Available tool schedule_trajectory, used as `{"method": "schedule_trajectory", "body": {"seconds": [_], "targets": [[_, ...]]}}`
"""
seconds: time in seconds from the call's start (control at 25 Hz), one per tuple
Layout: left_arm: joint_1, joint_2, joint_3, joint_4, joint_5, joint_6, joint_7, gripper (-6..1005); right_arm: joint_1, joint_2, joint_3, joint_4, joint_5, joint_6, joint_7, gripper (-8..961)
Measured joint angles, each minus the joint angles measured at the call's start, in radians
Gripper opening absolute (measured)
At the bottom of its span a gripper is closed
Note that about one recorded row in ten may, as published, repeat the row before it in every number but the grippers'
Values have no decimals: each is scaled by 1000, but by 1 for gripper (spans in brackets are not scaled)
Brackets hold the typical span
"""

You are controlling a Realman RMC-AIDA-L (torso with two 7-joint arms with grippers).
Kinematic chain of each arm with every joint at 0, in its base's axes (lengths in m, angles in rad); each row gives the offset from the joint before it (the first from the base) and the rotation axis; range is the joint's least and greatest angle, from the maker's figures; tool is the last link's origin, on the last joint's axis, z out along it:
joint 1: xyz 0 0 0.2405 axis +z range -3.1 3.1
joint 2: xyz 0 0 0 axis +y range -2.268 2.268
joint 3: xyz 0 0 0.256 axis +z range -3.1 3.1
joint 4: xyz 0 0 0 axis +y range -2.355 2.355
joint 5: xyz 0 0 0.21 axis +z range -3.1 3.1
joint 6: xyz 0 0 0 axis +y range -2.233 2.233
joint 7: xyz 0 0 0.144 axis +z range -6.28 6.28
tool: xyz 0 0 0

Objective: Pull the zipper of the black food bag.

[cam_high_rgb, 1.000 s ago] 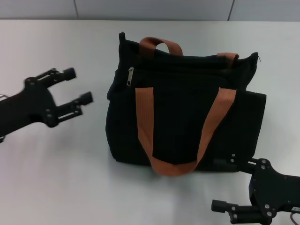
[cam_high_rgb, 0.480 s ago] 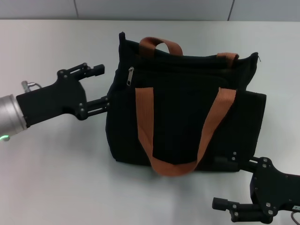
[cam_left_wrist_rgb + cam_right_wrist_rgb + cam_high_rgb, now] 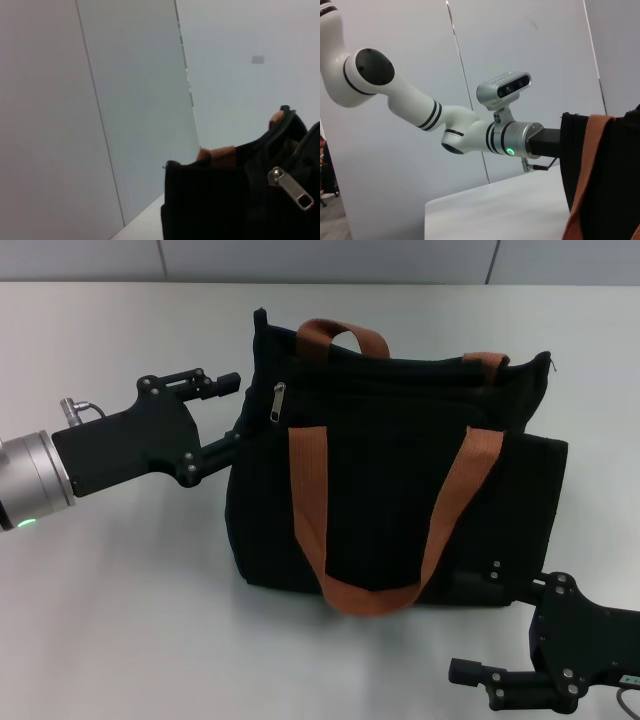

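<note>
Black food bag (image 3: 400,490) stands upright mid-worktop (image 3: 120,620), one orange-brown strap loop draped down its front face. Zipper (image 3: 278,402), silver pull tab, hangs at the bag's upper left corner near the top seam; also seen in the left wrist view (image 3: 291,188). Left hand (image 3: 232,410) sits at the bag's left side, fingers spread apart, upper finger (image 3: 205,381) level with the tab, lower one against the bag's side; nothing gripped. Right hand (image 3: 478,640) low by the bag's front right corner, fingers spread, empty.
</note>
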Motion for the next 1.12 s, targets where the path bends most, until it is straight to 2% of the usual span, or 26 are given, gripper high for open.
{"method": "schedule_trajectory", "body": {"seconds": [0.12, 0.36, 0.44, 0.68, 0.8, 0.96, 1.04, 1.12], "targets": [[2, 0, -3, -3, -1, 13, 5, 673, 2, 1, 0, 1, 1, 0, 2, 800], [14, 0, -8, -4, -25, 46, 5, 424, 3, 2, 8, 1, 3, 1, 11, 798], [15, 0, -8, -4, -30, 64, 5, 193, 4, 2, 12, 2, 3, 1, 11, 797], [22, 1, -8, -3, -56, 98, 6, 87, 7, 2, 24, 2, 3, -14, 17, 794], [26, 1, -7, -3, -65, 111, 7, 35, 20, 2, 43, 1, 4, -67, 62, 793], [33, -1, -7, -10, -74, 115, 23, 17, 55, 2, 114, -2, 5, -167, 172, 791], [36, -3, -7, -18, -81, 120, 31, 18, 95, 1, 192, -5, 5, -239, 289, 791], [36, -3, -7, -20, -82, 122, 32, 18, 113, 1, 220, -5, 5, -254, 344, 790]]}}
